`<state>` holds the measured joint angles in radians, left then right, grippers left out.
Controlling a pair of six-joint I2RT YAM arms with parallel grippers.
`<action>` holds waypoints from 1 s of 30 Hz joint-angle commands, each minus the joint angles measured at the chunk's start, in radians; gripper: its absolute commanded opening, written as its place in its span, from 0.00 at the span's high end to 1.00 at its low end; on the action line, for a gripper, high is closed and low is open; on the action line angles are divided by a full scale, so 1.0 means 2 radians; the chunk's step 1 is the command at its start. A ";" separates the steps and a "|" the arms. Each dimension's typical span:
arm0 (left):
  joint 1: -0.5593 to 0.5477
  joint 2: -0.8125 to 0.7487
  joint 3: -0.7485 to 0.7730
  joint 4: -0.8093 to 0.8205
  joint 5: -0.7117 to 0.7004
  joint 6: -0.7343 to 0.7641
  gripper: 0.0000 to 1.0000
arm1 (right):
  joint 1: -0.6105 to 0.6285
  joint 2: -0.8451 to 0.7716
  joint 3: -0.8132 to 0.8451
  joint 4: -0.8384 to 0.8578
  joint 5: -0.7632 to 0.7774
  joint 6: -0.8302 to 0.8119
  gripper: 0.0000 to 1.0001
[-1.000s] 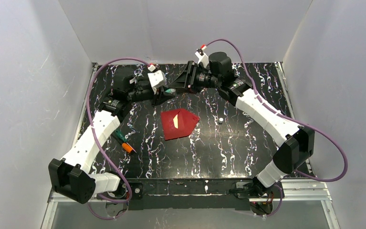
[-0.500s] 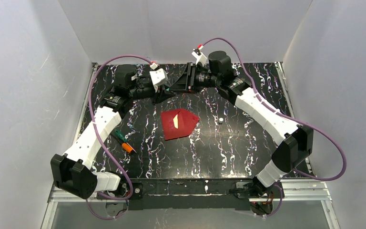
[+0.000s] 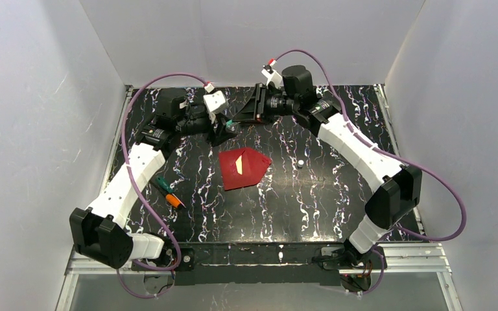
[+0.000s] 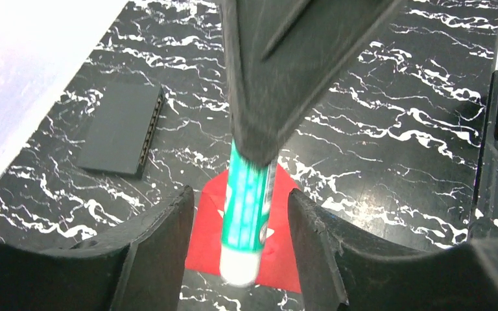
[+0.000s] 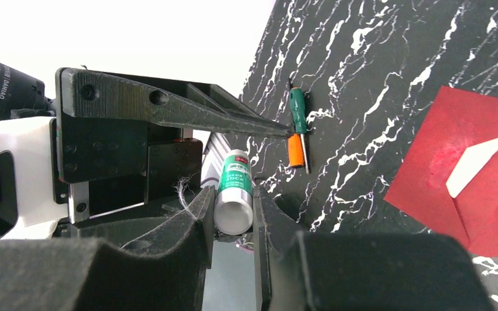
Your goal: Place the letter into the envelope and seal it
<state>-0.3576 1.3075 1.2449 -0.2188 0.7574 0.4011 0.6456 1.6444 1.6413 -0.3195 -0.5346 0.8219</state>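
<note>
The dark red envelope (image 3: 243, 168) lies flat at the table's middle with its flap folded. A sliver of the white letter (image 3: 238, 165) shows through a gap in it; the right wrist view also shows the envelope (image 5: 486, 207) and the letter (image 5: 476, 162). My right gripper (image 3: 237, 121) (image 5: 233, 207) is shut on a green glue stick (image 5: 235, 188), held in the air behind the envelope. My left gripper (image 3: 224, 131) (image 4: 240, 197) faces it, open, its fingers on either side of the glue stick (image 4: 249, 207) with a gap on each side.
A dark ribbed block (image 4: 122, 128) lies near the back wall. A green and an orange screwdriver (image 3: 168, 192) lie at the left. A small white cap (image 3: 301, 162) lies right of the envelope. White walls close in three sides.
Both grippers have stayed about where they were with the glue stick between them. The envelope has not moved.
</note>
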 commanded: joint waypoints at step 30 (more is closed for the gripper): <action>0.018 0.017 0.004 -0.046 0.073 0.001 0.66 | -0.026 0.019 0.042 0.007 -0.089 0.006 0.99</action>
<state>-0.3290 1.3502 1.2484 -0.2775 0.8574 0.3916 0.6079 1.7214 1.6974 -0.3855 -0.6609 0.8146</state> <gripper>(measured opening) 0.300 0.311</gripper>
